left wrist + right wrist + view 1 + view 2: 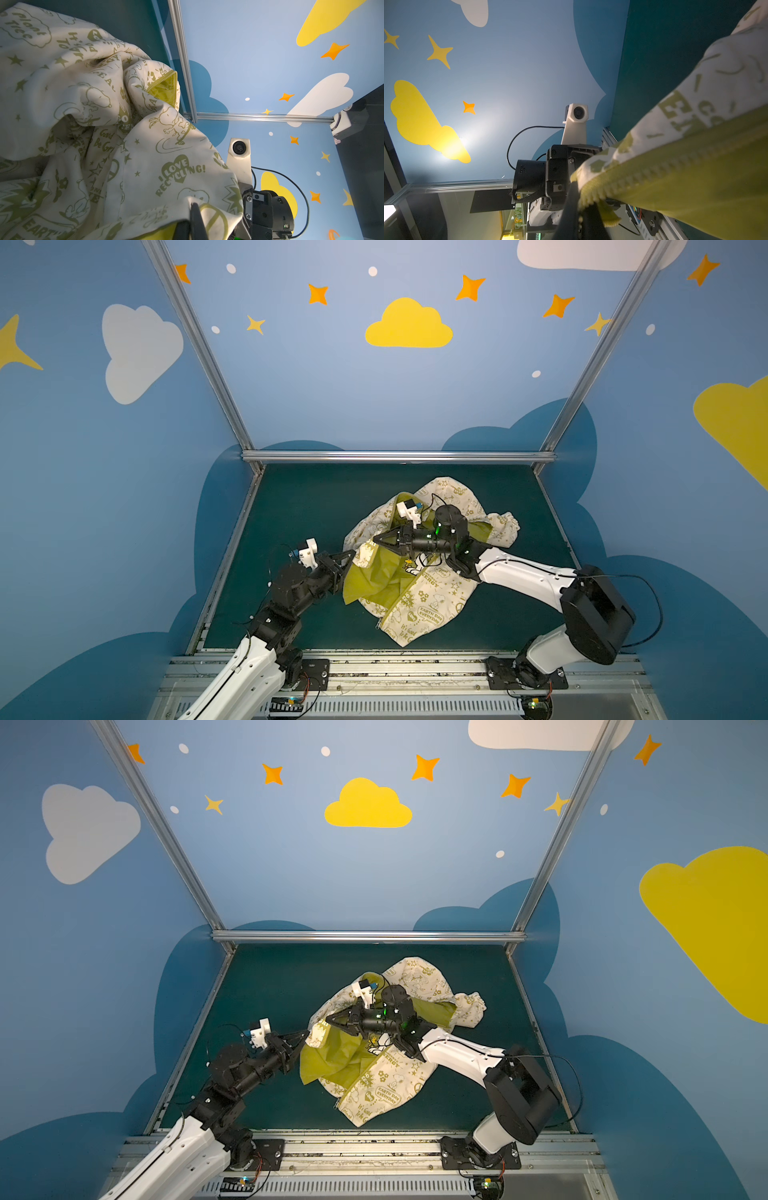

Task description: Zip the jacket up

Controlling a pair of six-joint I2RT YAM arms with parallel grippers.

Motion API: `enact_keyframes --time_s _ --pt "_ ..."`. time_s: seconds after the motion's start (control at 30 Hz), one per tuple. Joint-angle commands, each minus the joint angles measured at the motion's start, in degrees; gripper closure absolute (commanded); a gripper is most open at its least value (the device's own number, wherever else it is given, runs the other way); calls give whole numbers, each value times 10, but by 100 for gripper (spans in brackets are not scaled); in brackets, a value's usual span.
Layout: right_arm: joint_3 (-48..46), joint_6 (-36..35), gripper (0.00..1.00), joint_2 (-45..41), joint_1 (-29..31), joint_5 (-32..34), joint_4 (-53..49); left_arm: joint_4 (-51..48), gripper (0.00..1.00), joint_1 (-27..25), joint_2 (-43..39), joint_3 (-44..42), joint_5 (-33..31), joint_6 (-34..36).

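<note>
Two sets of jaws, both mine, are closed on the jacket (432,605). It lies crumpled near the middle of the dark green worktop (291,510), its front open and its olive lining (374,585) turned upward (a white cartoon dog shows on it, partly under my right arm (519,572)).

My left jaws are pinched shut on a cream corner at the jacket's left edge. In the left wrist view the printed fabric drapes over one black finger (195,216).

My right jaws reach across the middle and are shut on the tape of the olive zipper (654,169). In the right wrist view the teeth slant down to the left into the grip. In both top views the two tips sit near each other, not touching. The hood (453,493) lies toward the back wall.
</note>
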Motion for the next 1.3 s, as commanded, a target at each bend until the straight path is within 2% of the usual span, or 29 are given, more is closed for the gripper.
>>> enact_keyframes --time_s 0.0,0.33,0.63,0.77,1.0,1.27 --pt "35 -14 100 -4 -2 3 -2 -17 97 -1 -8 33 13 22" --pt "93 -19 100 71 5 3 -26 -55 97 -1 -22 52 44 35" --pt "95 -21 100 95 19 7 -49 -57 86 -2 -28 46 31 38" --pt "98 -23 100 99 22 2 -54 -31 86 -2 -9 44 44 38" --pt "98 -31 100 102 22 4 -69 -41 62 -2 -5 55 40 46" --pt "111 -31 100 115 20 -3 -78 -35 45 -1 3 59 51 48"
